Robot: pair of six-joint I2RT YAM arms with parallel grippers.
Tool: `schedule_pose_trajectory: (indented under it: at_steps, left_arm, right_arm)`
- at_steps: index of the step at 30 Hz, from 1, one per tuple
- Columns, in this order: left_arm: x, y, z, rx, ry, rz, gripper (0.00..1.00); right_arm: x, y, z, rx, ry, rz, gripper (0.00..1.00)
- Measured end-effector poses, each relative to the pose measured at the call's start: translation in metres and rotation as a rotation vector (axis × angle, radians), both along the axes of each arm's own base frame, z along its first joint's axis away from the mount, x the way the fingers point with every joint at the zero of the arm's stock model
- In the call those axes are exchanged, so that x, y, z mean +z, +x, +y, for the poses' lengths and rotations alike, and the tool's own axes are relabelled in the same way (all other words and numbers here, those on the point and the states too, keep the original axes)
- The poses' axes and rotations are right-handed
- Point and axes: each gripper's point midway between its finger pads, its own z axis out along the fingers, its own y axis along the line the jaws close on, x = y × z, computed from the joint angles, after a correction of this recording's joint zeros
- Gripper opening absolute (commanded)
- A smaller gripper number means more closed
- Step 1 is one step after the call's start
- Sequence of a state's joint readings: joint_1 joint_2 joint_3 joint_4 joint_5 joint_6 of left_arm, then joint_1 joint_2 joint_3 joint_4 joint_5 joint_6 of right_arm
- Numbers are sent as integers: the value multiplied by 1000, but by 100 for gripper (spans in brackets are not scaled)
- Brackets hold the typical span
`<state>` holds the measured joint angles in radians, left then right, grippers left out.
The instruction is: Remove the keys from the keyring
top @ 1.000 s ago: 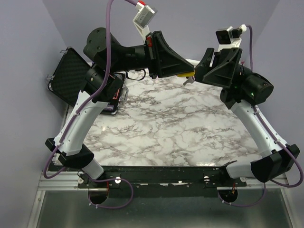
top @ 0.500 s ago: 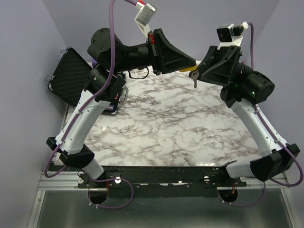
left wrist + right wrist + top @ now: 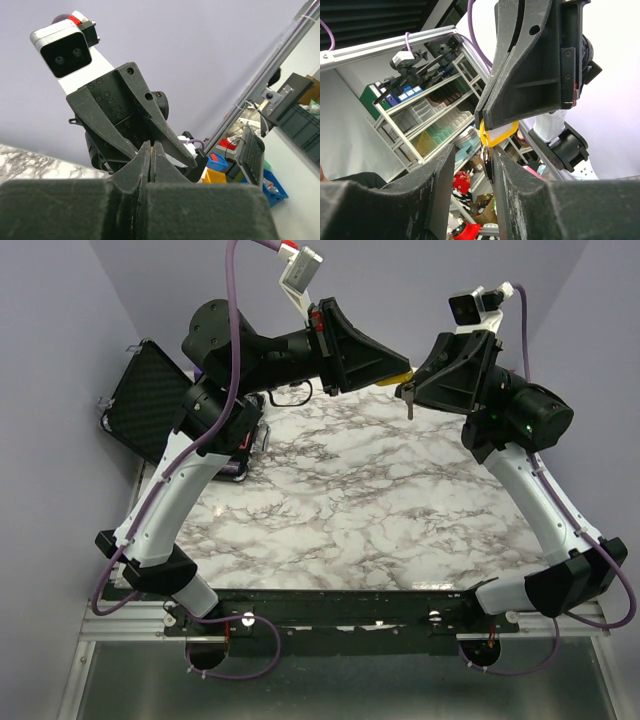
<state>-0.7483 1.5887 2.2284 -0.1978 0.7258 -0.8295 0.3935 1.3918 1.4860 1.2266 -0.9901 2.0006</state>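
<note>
My left gripper (image 3: 403,371) is held high over the far edge of the marble table and is shut on the yellow tag (image 3: 398,373) of the key bunch. In the left wrist view the jaws (image 3: 151,144) are pressed together with a yellow sliver between them. My right gripper (image 3: 409,390) faces it, tip to tip, and is open. In the right wrist view the yellow tag (image 3: 492,138) hangs from the left gripper's tips. The small dark keys and ring (image 3: 486,156) dangle below it between my right fingers (image 3: 472,150), against the right-hand finger. A key (image 3: 409,406) hangs down in the top view.
A black open case (image 3: 140,410) lies off the table's far left corner. A small dark cable loop hangs from the left gripper, and a small dark object (image 3: 285,395) lies under the left arm's elbow. The marble tabletop (image 3: 350,500) is below both grippers.
Both grippers have kept about the same height and stayed tip to tip. The yellow tag has moved a little with the left gripper, and the hanging key shows shorter than half a second ago.
</note>
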Motion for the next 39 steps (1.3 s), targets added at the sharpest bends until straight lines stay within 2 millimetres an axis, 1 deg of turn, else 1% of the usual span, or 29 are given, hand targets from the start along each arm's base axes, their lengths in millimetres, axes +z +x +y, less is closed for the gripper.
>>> schedule_pose_trajectory:
  at_steps: [5,13,23,27,39]
  left_arm:
    - [-1,1,4,36,5,-8,0]
    - [0,0,13,82,-3,-26,0]
    - [-1,5,13,111,2,-37,0]
    - [-3,6,13,117,10,-37,0]
    - [-4,10,15,150,13,-33,0]
  right_arm:
    - [-1,4,2,0,-11,27,37]
    - [-3,12,5,0,-26,64,36]
    - [-6,19,8,-1,-41,98,30]
    - [-5,21,9,-2,-43,103,25]
    - [-5,22,9,-2,-46,110,25]
